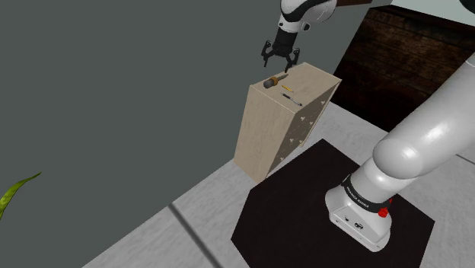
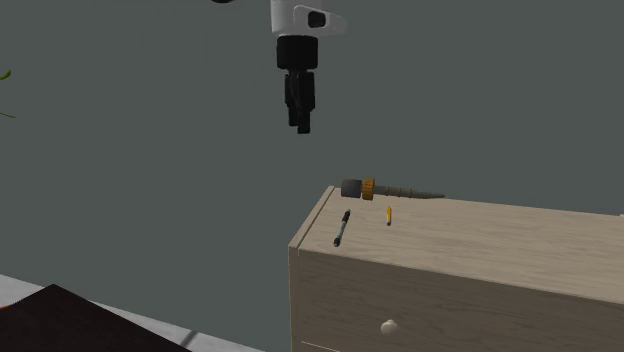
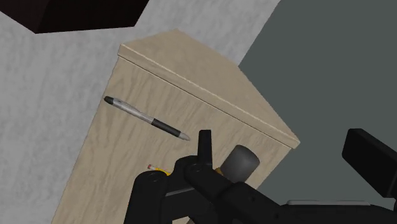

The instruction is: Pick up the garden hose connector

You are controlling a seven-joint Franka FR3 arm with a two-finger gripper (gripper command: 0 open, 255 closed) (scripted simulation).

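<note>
**Three items up top, jaws spread above them**

Eyes on the pale wooden dresser (image 2: 450,275). The garden hose connector (image 2: 372,188) lies flat along the back edge of its top, by the grey wall (image 2: 150,150). Its dark grey cap sits towards the corner, then comes the orange ring, and the ribbed stem points to the second exterior view's right. Just in front of it sits a short yellow pencil (image 2: 389,215), and nearer the front edge a grey-and-black pen (image 2: 342,228), all three apart from one another. High above that corner hangs the white arm (image 2: 305,20), jaws spread and touching nothing, with clear air between them and the connector. Over to the wrist view: the connector's grey cap peeks out past the black fingers (image 3: 203,149), and the pen lies further along the top. In the shoulder view the arm reaches from its black stand (image 1: 304,205) out over the dresser, which stands on a pale floor (image 1: 190,221).
</note>
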